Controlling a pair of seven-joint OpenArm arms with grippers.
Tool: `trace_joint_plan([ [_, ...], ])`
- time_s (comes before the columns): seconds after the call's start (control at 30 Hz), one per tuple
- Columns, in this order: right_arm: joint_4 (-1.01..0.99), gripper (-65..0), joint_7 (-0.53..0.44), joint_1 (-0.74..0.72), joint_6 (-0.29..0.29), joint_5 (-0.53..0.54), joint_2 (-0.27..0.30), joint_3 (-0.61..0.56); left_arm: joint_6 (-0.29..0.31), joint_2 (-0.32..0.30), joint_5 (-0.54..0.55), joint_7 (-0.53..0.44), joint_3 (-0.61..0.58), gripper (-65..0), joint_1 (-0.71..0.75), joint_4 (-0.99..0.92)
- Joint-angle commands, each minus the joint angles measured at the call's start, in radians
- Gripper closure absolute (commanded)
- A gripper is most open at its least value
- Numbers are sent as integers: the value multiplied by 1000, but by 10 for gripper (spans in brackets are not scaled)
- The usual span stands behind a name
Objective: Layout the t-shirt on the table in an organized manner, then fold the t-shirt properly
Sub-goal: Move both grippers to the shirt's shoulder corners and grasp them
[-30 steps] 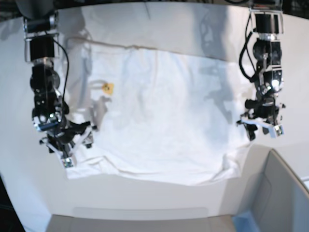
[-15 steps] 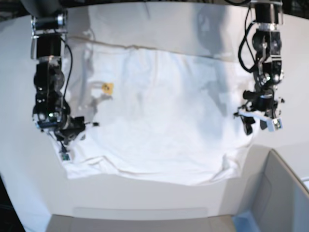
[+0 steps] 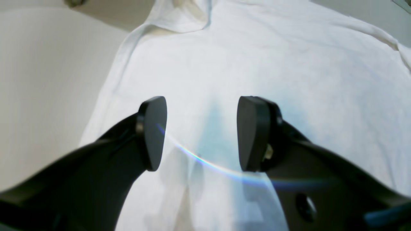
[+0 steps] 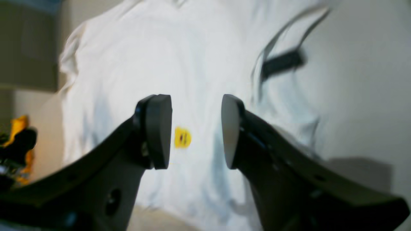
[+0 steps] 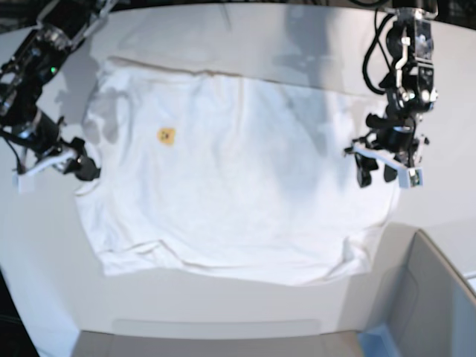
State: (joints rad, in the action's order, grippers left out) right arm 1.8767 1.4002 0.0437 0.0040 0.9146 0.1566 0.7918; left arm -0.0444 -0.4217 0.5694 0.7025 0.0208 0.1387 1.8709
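The white t-shirt (image 5: 238, 178) lies spread flat on the white table (image 5: 245, 305), with only a small yellow mark (image 5: 166, 136) showing; the lettering print is hidden. My right gripper (image 5: 56, 167) is open and empty, raised beside the shirt's left edge. In the right wrist view this gripper (image 4: 194, 131) looks down on the shirt (image 4: 128, 64), the yellow mark (image 4: 182, 137) and the black tag (image 4: 282, 62). My left gripper (image 5: 378, 175) hangs open and empty over the shirt's right side. In the left wrist view it (image 3: 202, 134) is above plain white cloth (image 3: 273, 57).
A grey box (image 5: 439, 297) with a blue corner (image 5: 379, 342) stands at the front right, close to the shirt's lower right corner. A yellow and black object (image 4: 16, 138) shows at the left edge of the right wrist view. Bare tabletop (image 3: 38, 80) lies beside the shirt.
My right gripper has lifted off the shirt's left side and swung out to the left. The cloth there now lies flatter. My left gripper has moved slightly up and inward.
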Motion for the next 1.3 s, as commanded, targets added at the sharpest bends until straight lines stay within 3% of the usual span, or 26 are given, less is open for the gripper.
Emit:
trace_joint_plan([
  [0.0, 17, -245, -4, 35, -3, 59, 14, 31, 2, -15, -4, -25, 8, -334, -7, 19],
  [0.13, 30, -245, -4, 204, -5, 183, 14, 102, 2, -15, -4, -25, 5, -334, 17, 19],
  [0.33, 79, -245, -4, 367, -5, 192, -27, 111, 2, 1, -4, -25, 5, -334, 22, 19],
  [0.5, 85, -245, -4, 399, -5, 131, -81, 110, 2, 7, -4, -25, 3, -334, 37, 19],
  [0.63, 88, -245, -4, 430, -5, 70, -87, 110, 2, 7, -4, -25, 5, -334, 57, 19],
  [1.03, 80, -245, -4, 454, -5, 65, -99, 139, 2, 7, -4, -25, 6, -334, 52, 19],
  [1.27, 53, -245, -4, 411, -5, -67, -124, -4, 2, 7, -4, -25, 6, -334, 55, 19],
])
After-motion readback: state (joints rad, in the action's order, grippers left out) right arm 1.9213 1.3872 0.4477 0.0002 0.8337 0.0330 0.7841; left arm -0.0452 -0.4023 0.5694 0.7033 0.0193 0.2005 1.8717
